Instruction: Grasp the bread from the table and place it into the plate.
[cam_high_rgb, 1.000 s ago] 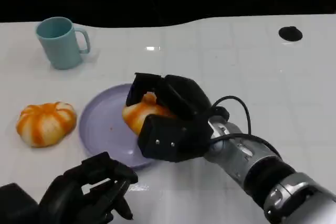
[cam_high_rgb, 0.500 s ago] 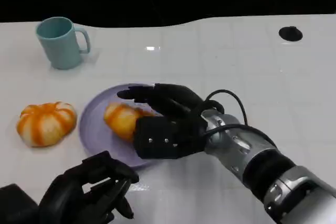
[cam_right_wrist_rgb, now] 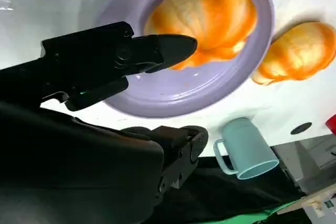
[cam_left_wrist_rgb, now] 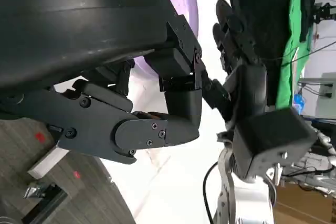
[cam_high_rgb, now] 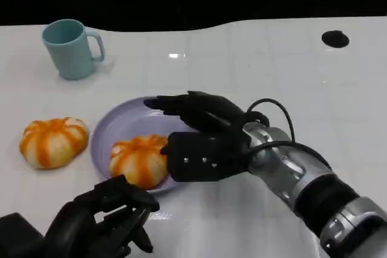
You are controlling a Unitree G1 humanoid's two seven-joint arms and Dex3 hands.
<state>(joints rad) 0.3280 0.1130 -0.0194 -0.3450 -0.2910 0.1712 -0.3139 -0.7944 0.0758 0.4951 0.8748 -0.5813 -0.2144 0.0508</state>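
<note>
**Two Rolls, One Already on the Plate**

Two rolls showed as we looked across the table from left to right. Farthest left stood a teal mug, well away from the work. Below it a second bread roll lay on the bare table, just beside the plate, which we took as one not yet dealt with. Our left hand sat low at the near edge, its fingers curled in with nothing in them; we judged it was parked out of the way.

Next came the purple plate with the bread resting inside it, toward the near rim. We read this as the placing step done for that piece.

Our right hand hung over the plate's right side with its fingers stretched out flat and apart, gripping nothing. It hovered just beside the bread, clear of it. A small black disc lay far right.
</note>
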